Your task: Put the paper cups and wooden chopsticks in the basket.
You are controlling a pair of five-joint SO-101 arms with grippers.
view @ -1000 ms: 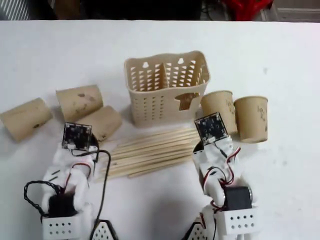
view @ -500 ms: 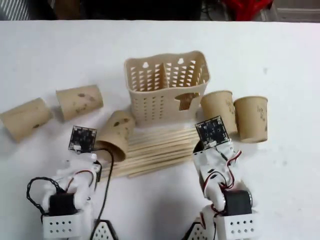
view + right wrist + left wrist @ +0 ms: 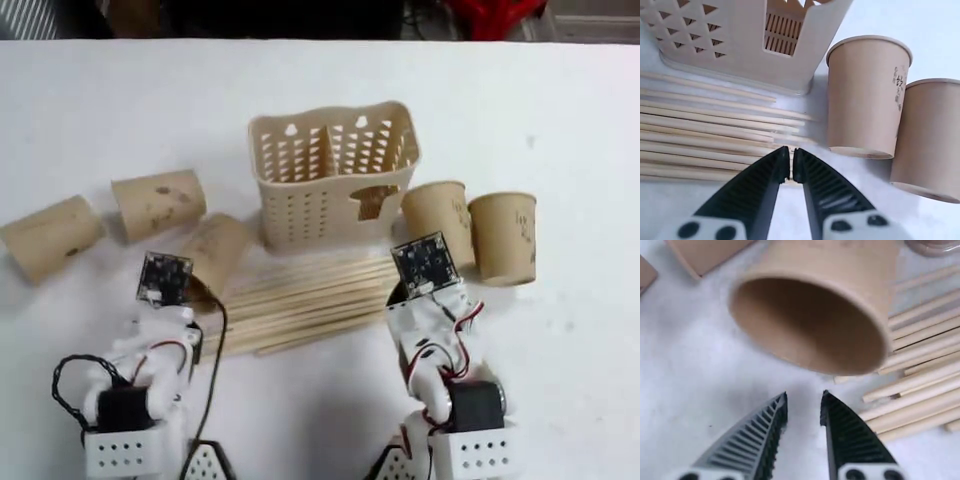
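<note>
While the left gripper [image 3: 803,399] hovers empty, jaws barely parted, just short of the mouth of the tipped paper cup [image 3: 810,325] | I'd widen, then pinch one rim wall | right gripper [image 3: 791,154], nearly closed, empty, over the chopsticks [image 3: 705,135] | basket [image 3: 310,215] stands beyond them.
</note>
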